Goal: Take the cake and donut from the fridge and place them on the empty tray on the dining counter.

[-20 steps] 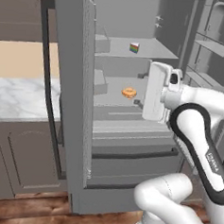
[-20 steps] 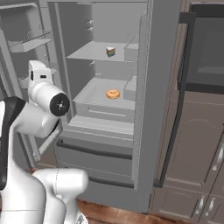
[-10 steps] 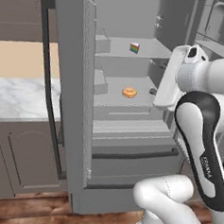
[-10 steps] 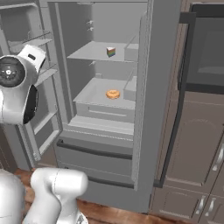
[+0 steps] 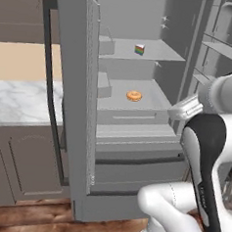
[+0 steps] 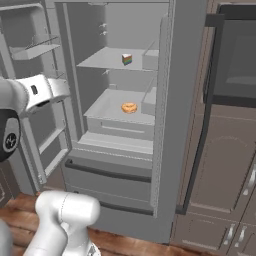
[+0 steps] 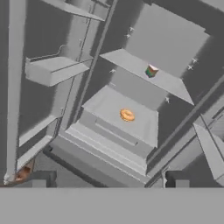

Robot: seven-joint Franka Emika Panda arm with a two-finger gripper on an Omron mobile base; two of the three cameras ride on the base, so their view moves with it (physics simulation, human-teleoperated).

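In the left base view the fridge [image 5: 84,111] stands open, grey inside and out, with a long dark handle running down the door at the left. The cake [image 5: 139,49], a small wedge with rainbow layers under white frosting, sits near the middle of the upper shelf. The donut [image 5: 134,95], a round orange-tan ring with a centre hole, lies on the shelf below, almost straight under the cake and well apart from it. The white arm rises at the right, and its hand [image 5: 186,108] hangs at the fridge's right edge at about the donut's height, well short of both; its fingers cannot be made out here. A marble table [image 5: 16,101] over brown cabinets lies to the left. In the right base view the same two shelves show: the cake [image 6: 127,59] toward the right of the upper one, the donut [image 6: 129,107] on the lower one above the drawers. The hand [image 6: 52,91] is at the left, in front of the open left door's bins. In the hand view the cake [image 7: 151,71] sits on the tilted upper shelf and the donut [image 7: 127,115] on the wide lower shelf, both far off. The two dark fingertips [image 7: 39,179] stand far apart at the bottom, so the hand is wide and holds nothing.
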